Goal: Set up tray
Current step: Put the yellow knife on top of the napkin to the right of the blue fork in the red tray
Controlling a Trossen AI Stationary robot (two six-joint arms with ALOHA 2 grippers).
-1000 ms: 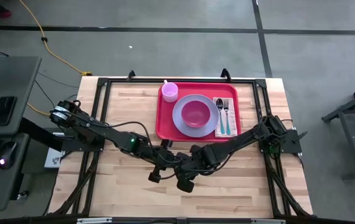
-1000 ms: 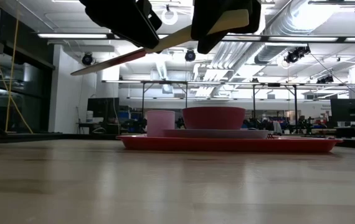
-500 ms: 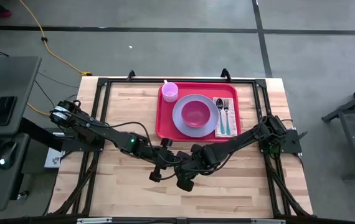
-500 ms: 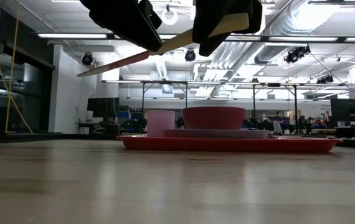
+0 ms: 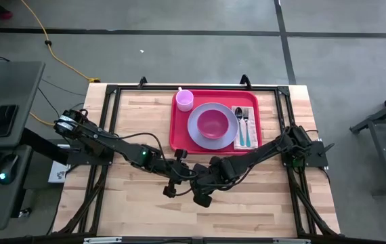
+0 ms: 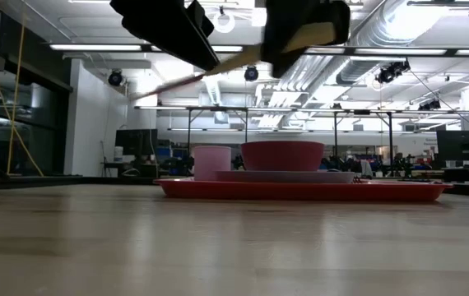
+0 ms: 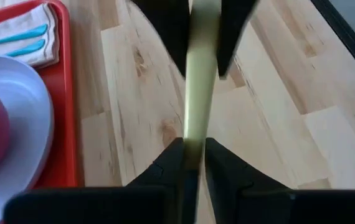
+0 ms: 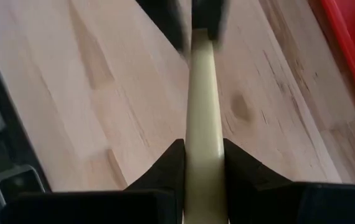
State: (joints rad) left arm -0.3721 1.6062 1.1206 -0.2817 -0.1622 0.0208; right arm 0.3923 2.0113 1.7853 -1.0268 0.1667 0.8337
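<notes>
We record the wooden table first, its butcher-block top framed by black rails. On its far half, about midway across, lies the red tray. On the tray we see a lavender plate carrying a pink bowl, a pink cup at the tray's far left corner, and a folded napkin on the right side with a teal-handled spoon and fork lying on it.

Both arms meet over the bare wood just in front of the tray. We note a long, pale cream-coloured utensil spanning between them, raised off the table; in the low view it slants, with a reddish end lower.

The right gripper clamps one end of the utensil, fingers pressed on both sides. The left gripper has its fingers close on either side of the other end; we cannot tell whether they grip it or have loosened.
</notes>
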